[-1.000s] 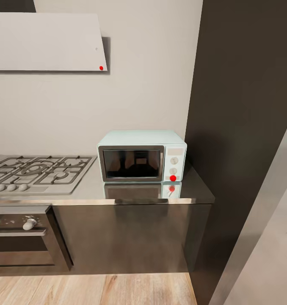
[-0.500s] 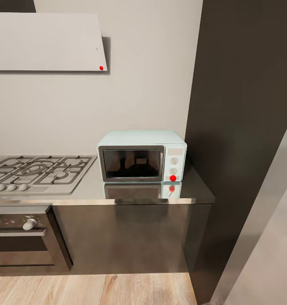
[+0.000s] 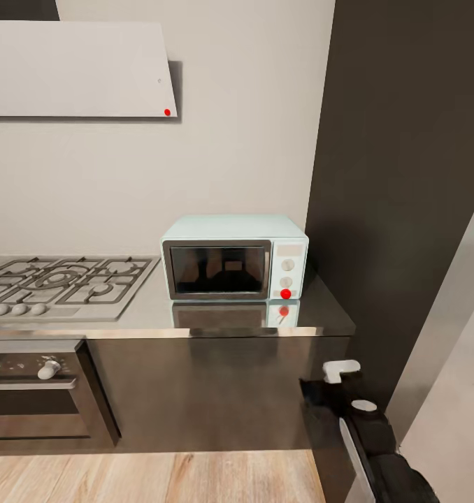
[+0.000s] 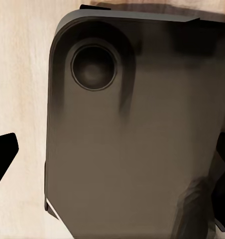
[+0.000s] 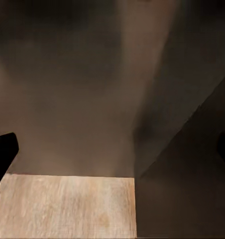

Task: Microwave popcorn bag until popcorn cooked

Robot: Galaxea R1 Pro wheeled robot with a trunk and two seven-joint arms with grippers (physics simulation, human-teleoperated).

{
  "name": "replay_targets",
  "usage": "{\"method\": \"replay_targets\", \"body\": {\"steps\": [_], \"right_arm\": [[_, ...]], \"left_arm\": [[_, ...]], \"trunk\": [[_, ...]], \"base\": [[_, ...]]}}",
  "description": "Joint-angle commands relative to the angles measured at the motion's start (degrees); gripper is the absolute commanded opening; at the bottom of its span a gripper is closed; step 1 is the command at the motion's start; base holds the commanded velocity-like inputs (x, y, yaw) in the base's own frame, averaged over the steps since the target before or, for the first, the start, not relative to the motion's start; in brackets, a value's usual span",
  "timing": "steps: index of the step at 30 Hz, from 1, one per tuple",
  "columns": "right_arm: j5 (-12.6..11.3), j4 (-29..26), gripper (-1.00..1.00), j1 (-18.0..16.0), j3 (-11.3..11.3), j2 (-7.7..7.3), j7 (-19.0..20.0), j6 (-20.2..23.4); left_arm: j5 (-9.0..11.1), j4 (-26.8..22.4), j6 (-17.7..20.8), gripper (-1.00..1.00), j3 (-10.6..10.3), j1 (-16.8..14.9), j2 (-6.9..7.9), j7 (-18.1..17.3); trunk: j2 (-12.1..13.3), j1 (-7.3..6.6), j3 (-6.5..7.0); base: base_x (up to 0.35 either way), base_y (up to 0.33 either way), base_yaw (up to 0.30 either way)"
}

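Microwave (image 3: 233, 257): door closed, red light lit, on the countertop (image 3: 146, 307).
Right arm (image 3: 363, 426): low beside cabinet.
Grippers: clenched or released, cannot tell.
Progress: heating seemingly underway.

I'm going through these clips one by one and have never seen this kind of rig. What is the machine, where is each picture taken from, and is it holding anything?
These are simulator renders of a wheeled robot with two arms, steered by a person. The big picture comes from a camera on its head, facing a kitchen: a pale blue microwave stands on a steel countertop, door shut, a red light by its knobs, with a gas hob to its left and an oven beneath that. The dark shape at lower right is the robot's right arm. The two small pictures come from cameras near each wrist. The left one looks down at a grey part of the robot itself over wooden floor; the right one sees dark cabinet fronts and floor. Nothing is seen between either wrist's jaws.
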Motion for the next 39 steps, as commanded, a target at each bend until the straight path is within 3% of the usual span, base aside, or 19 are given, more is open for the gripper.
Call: {"method": "replay_targets", "body": {"steps": [1,3,6,11,15,19,34,39], "right_arm": [[0.4,-0.1,1.0,-2.9,0.0,0.86,0.0,2.7],[0.5,-0.3,1.0,-9.6,0.0,2.88,-0.2,8.4],[0.5,-0.3,1.0,-18.6,0.0,4.12,-1.0,16.4],[0.5,-0.2,1.0,-34.5,-0.2,5.14,-2.1,16.4],[0.3,0.0,1.0,-43.2,-0.3,5.85,-4.0,16.4],[0.5,0.0,1.0,-45.0,-0.7,7.72,-5.5,16.4],[-1.0,0.2,1.0,-44.7,-0.6,7.72,-6.3,16.4],[-1.2,0.5,1.0,-37.6,-0.1,7.72,-6.1,16.4]], "left_arm": [[0.5,0.0,-0.1,1.0,0.0,0.0,-0.01,0.0],[0.5,0.0,-0.1,1.0,0.0,0.0,-0.01,0.0],[0.5,0.0,-0.1,1.0,0.0,0.0,-0.01,0.0],[0.5,0.0,-0.1,1.0,0.0,0.0,-0.01,0.0],[0.5,0.0,-0.1,1.0,0.0,0.0,-0.02,0.0],[0.5,0.0,-0.1,1.0,0.0,0.0,-0.02,0.0],[0.5,0.0,-0.1,1.0,0.0,0.0,-0.01,0.0],[0.4,0.0,-0.1,1.0,0.0,0.0,-0.01,-0.1]], "trunk": [[0.0,0.0,-0.07],[0.0,0.0,-0.07],[0.0,0.0,-0.07],[0.0,0.0,-0.07],[0.0,0.0,-0.07],[0.0,0.0,-0.07],[0.0,0.0,-0.07],[0.0,0.0,-0.07]], "base": [[0.0,0.0,0.0],[0.0,0.0,0.0],[0.0,0.0,0.0],[0.0,0.0,0.0],[0.0,0.0,0.0],[0.0,0.0,0.0],[0.0,0.0,0.0],[0.0,0.13,0.0]]}}
